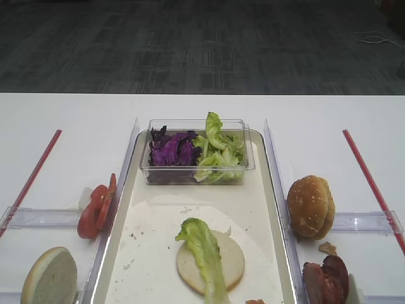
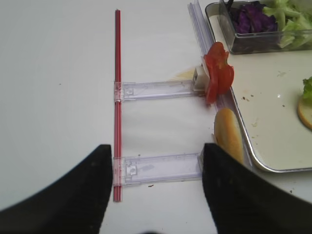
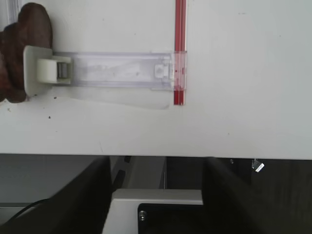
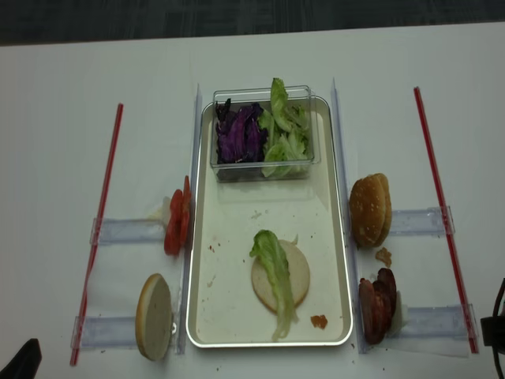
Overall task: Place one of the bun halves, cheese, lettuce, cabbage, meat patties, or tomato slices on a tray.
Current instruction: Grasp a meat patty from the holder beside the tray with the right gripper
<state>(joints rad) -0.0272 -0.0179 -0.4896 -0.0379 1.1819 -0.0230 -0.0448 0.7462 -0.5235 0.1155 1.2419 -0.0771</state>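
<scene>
We note a white worktop [image 4: 63, 95] with dark carpet [image 1: 190, 44] beyond its far edge. The long cream-white tray with silvery rim [image 4: 237, 316] lies centred, holding a clear plastic box [image 4: 263, 170] of purple shredded cabbage [image 4: 237, 136] and crinkled green lettuce [image 4: 284, 130] at its far end. Nearer us, one pale bun half [image 4: 293, 276] lies flat, a long lettuce leaf [image 4: 276, 276] draped across it. Tomato slices [image 4: 175, 223] and another bun half [image 4: 154, 316] stand left of the tray; a sesame bun [image 4: 369, 210] and reddish-brown meat patties [image 4: 377, 308] right. Red strips [image 4: 99, 229] bound wide bare margins. Both pairs of fingers [image 2: 156, 195] [image 3: 156, 195] gape wide, holding nothing.
</scene>
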